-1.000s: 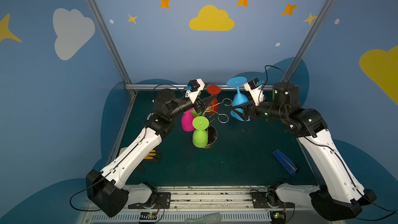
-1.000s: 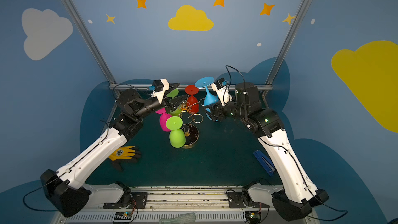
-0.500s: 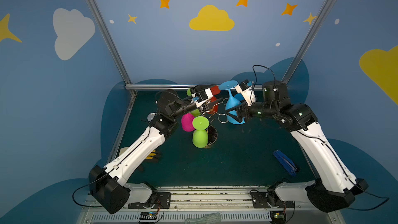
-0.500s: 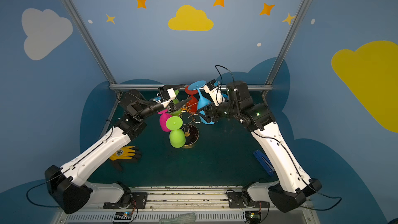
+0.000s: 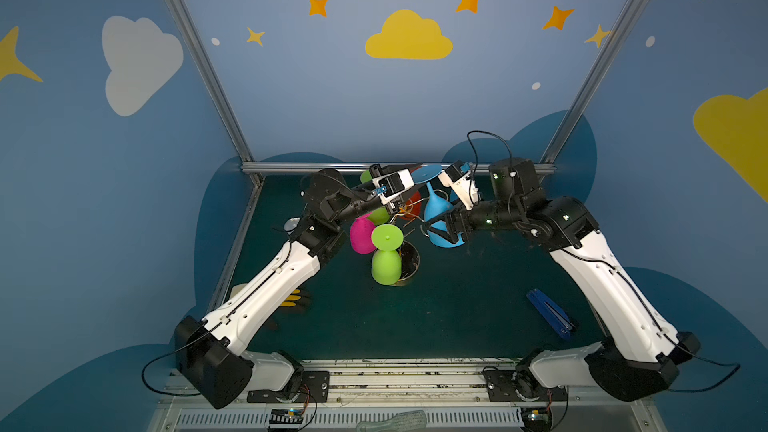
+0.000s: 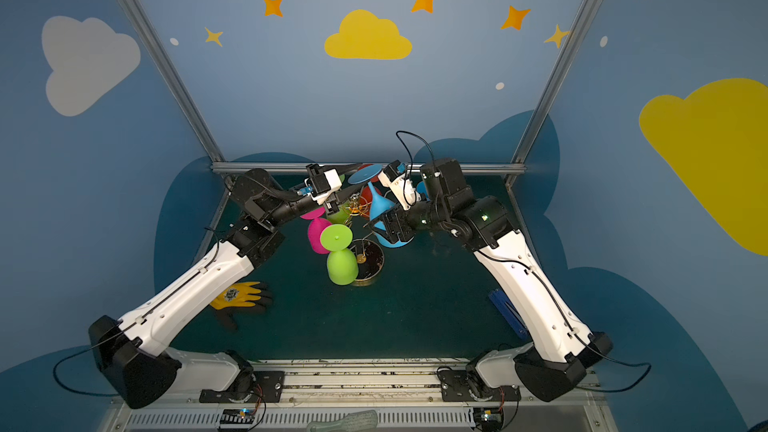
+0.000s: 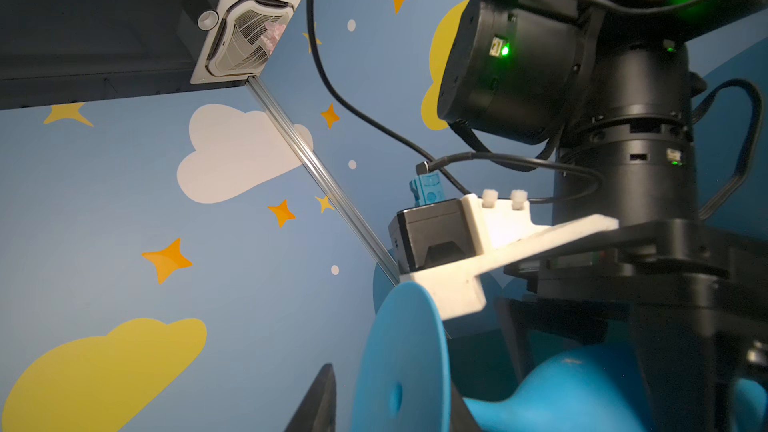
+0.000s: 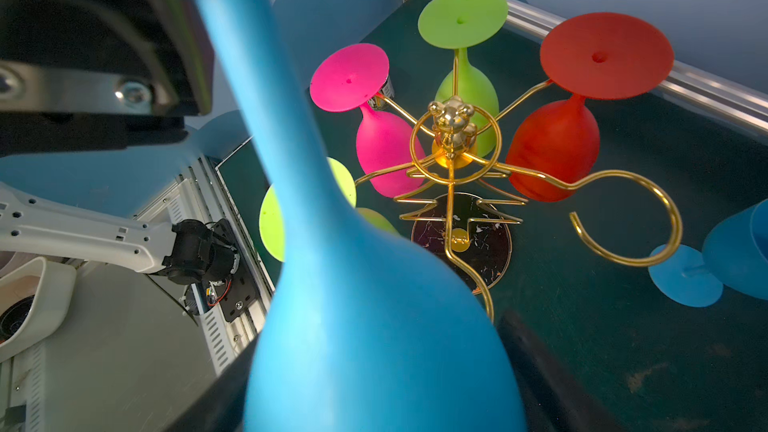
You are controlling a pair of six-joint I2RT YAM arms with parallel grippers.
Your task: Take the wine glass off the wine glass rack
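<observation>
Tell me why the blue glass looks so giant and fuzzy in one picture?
Right wrist view: the blue glass is very near the lens, so it looks huge and soft, while the gold rack behind is sharp and glinting. Both top views: the straight posts look splayed outward.

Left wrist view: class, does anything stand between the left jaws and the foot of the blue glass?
Nothing visible does. The blue glass has its foot between the left jaws, one dark finger close beside it; the right jaws clasp its bowl.
</observation>
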